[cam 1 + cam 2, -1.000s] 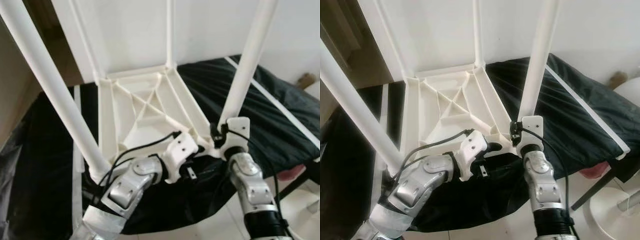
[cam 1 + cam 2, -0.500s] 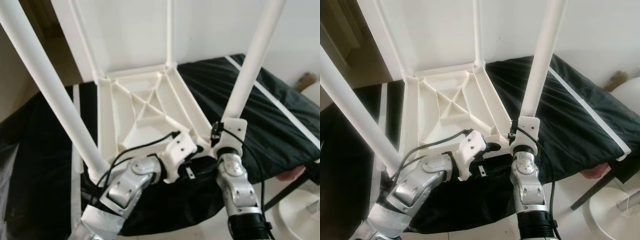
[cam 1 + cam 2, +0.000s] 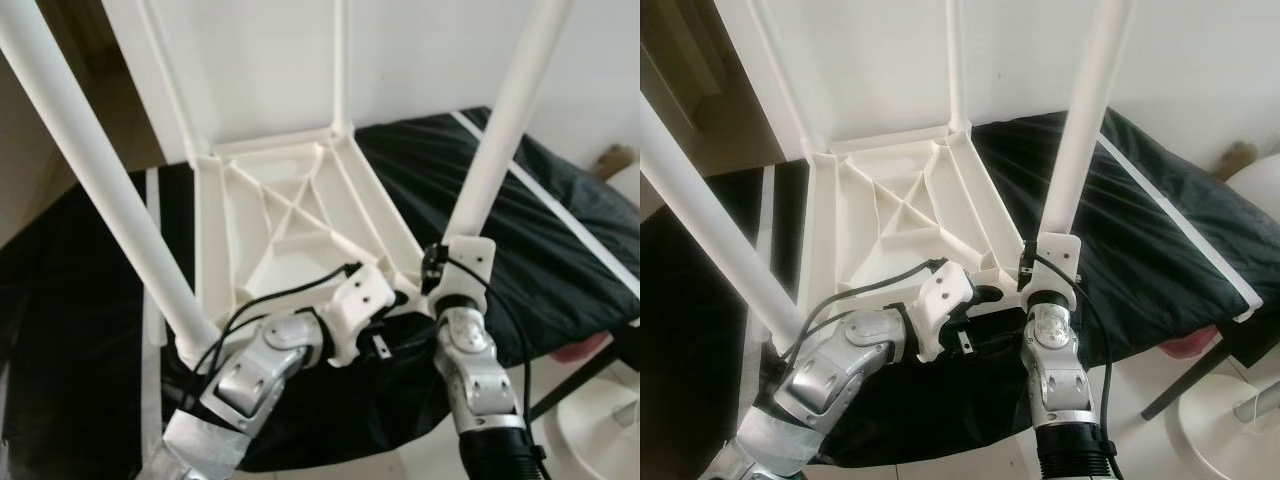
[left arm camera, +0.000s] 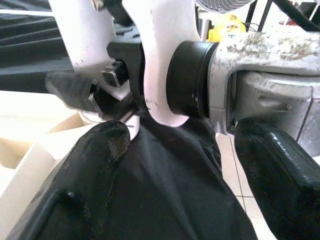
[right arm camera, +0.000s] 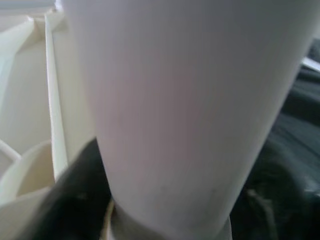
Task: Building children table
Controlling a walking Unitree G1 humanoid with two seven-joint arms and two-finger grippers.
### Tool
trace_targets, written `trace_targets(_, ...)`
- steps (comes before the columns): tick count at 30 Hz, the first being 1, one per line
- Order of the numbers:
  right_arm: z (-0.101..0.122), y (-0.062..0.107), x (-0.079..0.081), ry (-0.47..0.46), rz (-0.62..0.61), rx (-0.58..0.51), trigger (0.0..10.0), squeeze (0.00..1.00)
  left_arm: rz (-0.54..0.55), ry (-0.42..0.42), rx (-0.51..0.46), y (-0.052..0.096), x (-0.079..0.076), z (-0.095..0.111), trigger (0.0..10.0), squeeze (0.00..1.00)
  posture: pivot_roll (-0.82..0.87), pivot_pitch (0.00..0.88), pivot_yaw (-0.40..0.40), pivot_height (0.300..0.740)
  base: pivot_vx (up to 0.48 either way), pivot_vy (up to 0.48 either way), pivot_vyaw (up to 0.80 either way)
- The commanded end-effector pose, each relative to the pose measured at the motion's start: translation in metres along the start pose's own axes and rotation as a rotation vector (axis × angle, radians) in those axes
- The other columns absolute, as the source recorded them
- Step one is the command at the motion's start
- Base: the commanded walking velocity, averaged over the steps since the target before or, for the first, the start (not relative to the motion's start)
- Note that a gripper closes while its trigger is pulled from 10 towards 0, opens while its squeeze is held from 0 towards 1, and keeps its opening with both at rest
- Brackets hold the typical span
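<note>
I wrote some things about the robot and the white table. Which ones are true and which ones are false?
1. The white table lies upside down with its legs pointing up. True.
2. The table rests on a red blanket. False: it lies on a black cloth.
3. The right gripper is at the bottom of the near right leg. True.
4. The left gripper is high up on the near left leg. False: it is low, at the table's front edge, beside the right gripper.
5. A person's hand is holding a leg. False: the frames show no hand on any leg.
</note>
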State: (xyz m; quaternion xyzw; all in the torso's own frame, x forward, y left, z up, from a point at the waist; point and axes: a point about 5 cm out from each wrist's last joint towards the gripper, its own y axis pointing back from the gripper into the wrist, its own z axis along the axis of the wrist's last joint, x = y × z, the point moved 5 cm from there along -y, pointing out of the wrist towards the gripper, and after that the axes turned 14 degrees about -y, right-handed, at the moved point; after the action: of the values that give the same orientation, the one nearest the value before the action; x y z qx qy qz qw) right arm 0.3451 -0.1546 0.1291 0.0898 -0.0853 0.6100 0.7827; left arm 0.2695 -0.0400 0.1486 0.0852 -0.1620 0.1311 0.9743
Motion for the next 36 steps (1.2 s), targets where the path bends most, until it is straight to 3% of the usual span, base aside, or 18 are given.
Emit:
trace_targets(1,-0.013,0.007,0.008,-0.026,0.024,0.043,10.0,1.0,-0.032,0.0,-0.017,-0.002,-0.006,0.003,10.0,0.0,-0.09,0.0,0.03,0.74,0.0,0.0,0.0)
trace_targets(6,0.003,0.003,-0.002,-0.076,0.105,-0.031,10.0,1.0,-0.032,0.001,-0.014,-0.001,-0.006,0.002,10.0,0.0,-0.09,0.0,0.034,0.74,0.0,0.0,0.0)
trace_targets(13,0.007,0.003,-0.01,-0.078,0.172,-0.042,10.0,1.0,-0.033,0.0,-0.013,-0.001,-0.005,0.002,10.0,0.0,-0.09,0.0,0.034,0.74,0.0,0.0,0.0)
trace_targets(14,0.011,0.001,-0.02,-0.069,0.278,-0.021,10.0,1.0,-0.036,0.0,-0.013,-0.001,-0.006,0.001,10.0,0.0,-0.1,0.0,0.039,0.74,0.0,0.0,0.0)
trace_targets(17,0.012,-0.001,-0.024,-0.048,0.342,-0.005,10.0,1.0,-0.039,0.0,-0.013,-0.002,-0.006,0.001,10.0,0.0,-0.1,0.0,0.044,0.74,0.0,0.0,0.0)
trace_targets(18,0.013,-0.002,-0.025,-0.021,0.412,0.015,10.0,0.0,-0.042,0.0,-0.014,-0.002,-0.006,0.002,10.0,0.0,-0.1,0.0,0.044,0.74,0.0,0.0,0.0)
trace_targets(24,0.017,-0.006,-0.022,0.038,0.544,0.057,10.0,0.0,-0.044,-0.001,-0.014,-0.003,-0.005,0.002,10.0,0.0,-0.1,0.0,0.048,0.74,0.0,0.0,0.0)
trace_targets(30,0.021,-0.014,-0.004,0.144,0.726,0.111,10.0,0.0,-0.036,-0.009,-0.013,-0.002,-0.002,0.002,10.0,0.0,-0.09,0.0,0.048,0.74,0.0,0.0,0.0)
trace_targets(35,0.018,-0.016,0.003,0.168,0.796,0.144,10.0,0.0,-0.029,-0.011,-0.013,-0.002,0.0,0.003,10.0,0.0,-0.09,0.0,0.045,0.74,0.0,0.0,0.0)
trace_targets(36,0.016,-0.016,0.005,0.178,0.812,0.15,4.4,0.0,-0.026,-0.011,-0.013,-0.002,0.0,0.003,10.0,0.0,-0.08,0.0,0.044,0.74,0.0,0.0,0.0)
